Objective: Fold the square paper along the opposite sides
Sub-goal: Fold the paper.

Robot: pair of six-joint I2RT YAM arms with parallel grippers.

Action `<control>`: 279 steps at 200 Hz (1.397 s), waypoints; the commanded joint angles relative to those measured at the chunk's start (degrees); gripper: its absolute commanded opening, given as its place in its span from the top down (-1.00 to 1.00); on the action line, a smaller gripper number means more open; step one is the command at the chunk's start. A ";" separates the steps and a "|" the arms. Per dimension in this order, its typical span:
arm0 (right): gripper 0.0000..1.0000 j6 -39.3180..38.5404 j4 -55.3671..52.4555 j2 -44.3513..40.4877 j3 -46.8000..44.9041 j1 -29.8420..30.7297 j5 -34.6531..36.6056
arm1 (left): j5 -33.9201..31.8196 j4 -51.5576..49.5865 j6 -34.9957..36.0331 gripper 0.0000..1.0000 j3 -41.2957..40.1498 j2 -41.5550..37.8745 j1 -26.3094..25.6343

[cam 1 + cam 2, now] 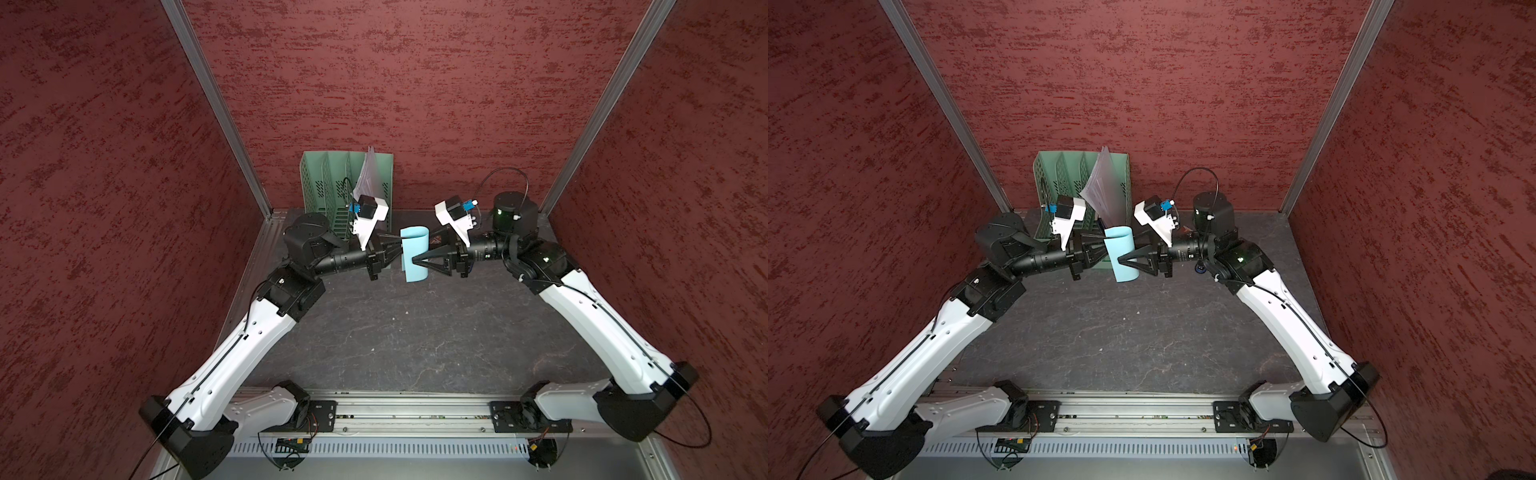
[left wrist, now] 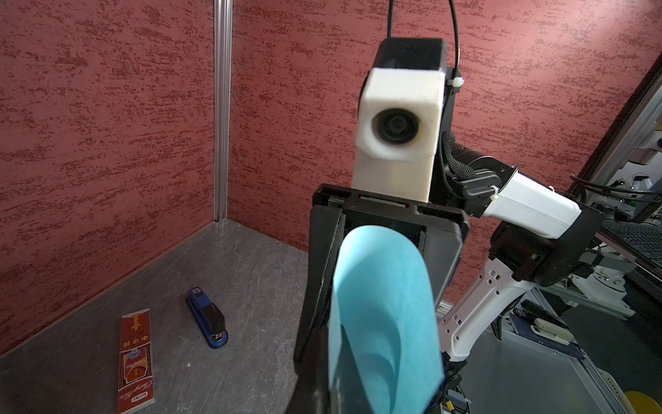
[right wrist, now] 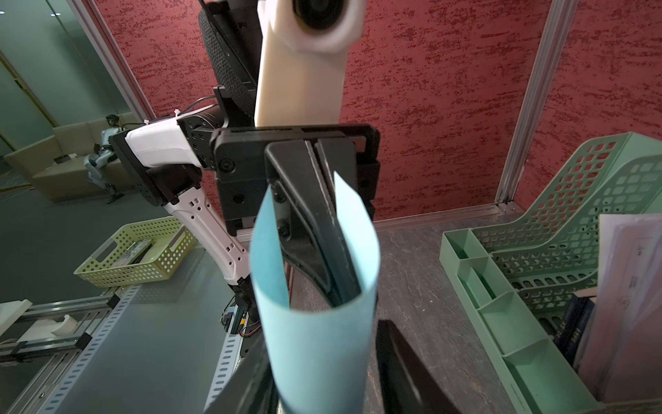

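The square paper (image 1: 413, 246) (image 1: 1121, 245) is light blue and curled into an upright U-shaped loop, held above the table between the two arms. My left gripper (image 1: 401, 240) (image 1: 1104, 239) (image 2: 331, 387) is shut on the paper's edge on its side of the loop. The right gripper (image 1: 413, 259) (image 1: 1120, 258) (image 3: 322, 387) comes from the opposite side and is open. Its fingers (image 3: 404, 376) straddle the rounded bend of the paper (image 3: 315, 340), with a thin gap showing on one side. From the left wrist, the paper (image 2: 387, 304) curves away towards the right gripper's body.
A green file rack (image 1: 328, 183) (image 3: 537, 272) with white sheets (image 1: 370, 174) stands at the back left, close behind the left gripper. A red packet (image 2: 136, 358) and a blue stapler (image 2: 209, 319) lie on the table near the back right corner. Red walls enclose three sides.
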 commanded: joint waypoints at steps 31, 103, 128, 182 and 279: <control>0.08 0.31 1.63 -0.97 2.01 0.72 0.24 | 0.31 0.66 0.45 1.00 0.09 -0.33 -0.24; 0.15 0.41 1.74 -0.84 1.86 0.70 0.30 | 0.30 0.83 0.41 1.00 0.03 -0.37 -0.23; 0.18 0.41 1.96 -0.94 1.87 0.69 0.30 | 0.39 0.96 0.37 1.00 -0.05 -0.41 -0.24; 0.24 0.81 2.61 -1.06 1.83 0.72 0.28 | 0.39 1.13 0.27 1.00 -0.17 -0.37 -0.27; 0.33 1.11 2.87 -0.85 1.70 0.71 -0.29 | 0.39 1.33 0.32 1.00 0.00 -0.30 -0.23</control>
